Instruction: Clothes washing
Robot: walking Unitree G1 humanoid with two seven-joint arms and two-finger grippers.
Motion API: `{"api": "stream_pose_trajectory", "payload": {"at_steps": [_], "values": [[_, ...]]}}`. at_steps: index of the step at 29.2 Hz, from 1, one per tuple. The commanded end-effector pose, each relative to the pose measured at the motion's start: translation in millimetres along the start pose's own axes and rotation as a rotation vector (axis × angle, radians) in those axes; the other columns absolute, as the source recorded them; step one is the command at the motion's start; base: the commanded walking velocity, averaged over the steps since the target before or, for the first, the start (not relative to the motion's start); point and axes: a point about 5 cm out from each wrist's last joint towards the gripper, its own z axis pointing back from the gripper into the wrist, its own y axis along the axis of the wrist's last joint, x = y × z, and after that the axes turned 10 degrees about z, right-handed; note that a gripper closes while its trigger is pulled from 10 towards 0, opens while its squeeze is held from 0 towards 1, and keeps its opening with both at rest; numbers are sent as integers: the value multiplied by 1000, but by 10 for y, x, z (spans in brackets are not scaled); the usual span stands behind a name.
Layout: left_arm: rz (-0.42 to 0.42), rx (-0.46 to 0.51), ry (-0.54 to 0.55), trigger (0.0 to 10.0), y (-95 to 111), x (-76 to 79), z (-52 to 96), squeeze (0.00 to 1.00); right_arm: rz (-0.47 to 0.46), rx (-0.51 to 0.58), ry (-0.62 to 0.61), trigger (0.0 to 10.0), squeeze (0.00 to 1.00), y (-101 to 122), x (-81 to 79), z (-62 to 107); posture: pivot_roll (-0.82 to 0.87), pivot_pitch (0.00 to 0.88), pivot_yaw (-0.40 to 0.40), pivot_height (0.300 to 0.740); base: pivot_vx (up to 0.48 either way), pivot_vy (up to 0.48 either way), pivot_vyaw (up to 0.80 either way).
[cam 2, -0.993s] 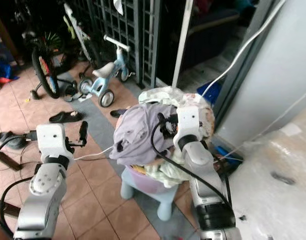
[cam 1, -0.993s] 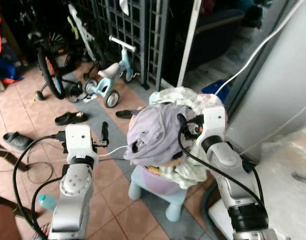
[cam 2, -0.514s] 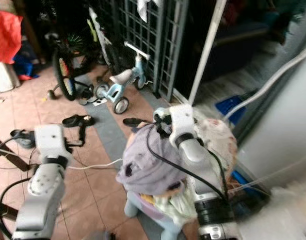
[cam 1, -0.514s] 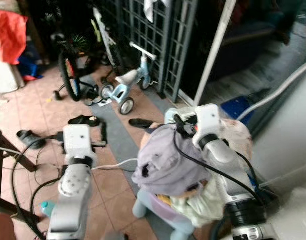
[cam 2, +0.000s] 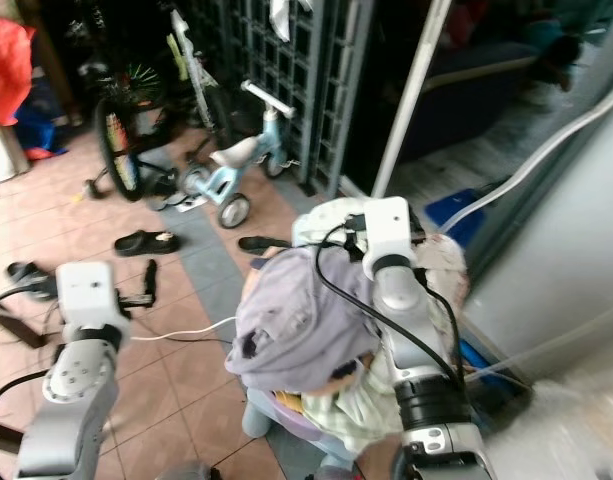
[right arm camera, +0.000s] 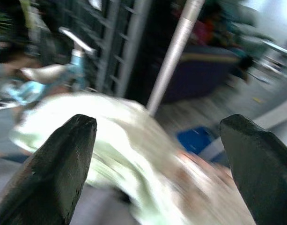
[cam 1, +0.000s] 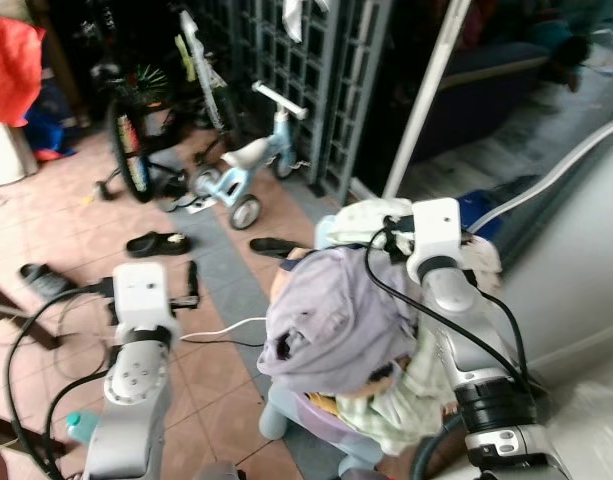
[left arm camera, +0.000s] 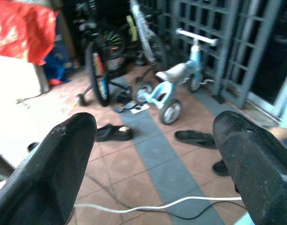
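Heaping above a purple basin [cam 1: 316, 415] on a pale blue stool [cam 1: 286, 420], the laundry pile [cam 1: 331, 320], topped by a lavender garment [cam 1: 326, 305], occupies the near tiled floor [cam 1: 46, 220]. The right gripper [right arm camera: 157, 154] hovers over the pile's pale green cloth [right arm camera: 115, 140], fingers spread wide, holding nothing. The left gripper [left arm camera: 155, 154], equally wide and empty, hangs beside the pile. Beyond lie black sandals [cam 1: 158, 243], a balance bike [cam 1: 248, 165] and a bicycle [cam 1: 136, 120].
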Motion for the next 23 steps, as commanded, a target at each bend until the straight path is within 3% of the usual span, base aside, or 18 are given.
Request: {"api": "stream_pose_trajectory", "payload": {"at_steps": [1, 6, 9, 18, 19, 20, 21, 22, 23], "values": [[-3, 3, -22, 10000, 31, 50, 2, 0, 5, -45, -16, 10000, 0, -74, 44, -15, 22, 49, -48, 740, 0, 0, -800], [1, -9, -10, 10000, 22, 44, 22, 0, 18, -81, -41, 10000, 0, -103, 82, -47, 23, 56, -57, 740, 0, 0, -800], [2, -12, -11, 10000, 22, 50, 43, 0, -21, -111, -17, 10000, 0, -121, 56, -97, 28, 65, -61, 740, 0, 0, -779], [5, -25, -7, 10000, 11, 44, 99, 0, -157, -155, 175, 9882, 0, -89, -263, -241, 62, 69, -74, 740, 0, 0, 0], [4, -26, -5, 10000, 11, 41, 111, 0, -220, -181, 215, 4863, 0, -97, -340, -255, 72, 70, -78, 740, 0, 0, 0], [4, -26, -5, 10000, 11, 41, 111, 0, -220, -181, 215, 4863, 0, -97, -340, -255, 72, 70, -78, 740, 0, 0, 0], [3, -27, -2, 10000, 13, 33, 124, 0, -282, -194, 241, 3451, 0, -88, -406, -268, 82, 69, -82, 740, 0, 0, 0], [2, -29, 4, 10000, 10, 19, 135, 0, -311, -208, 259, 0, 0, -85, -456, -273, 85, 70, -83, 740, 0, 0, 0], [0, -32, 10, 10000, 7, 5, 146, 0, -330, -218, 268, 0, 0, -81, -492, -282, 89, 71, -84, 740, 0, 0, 0]]}}
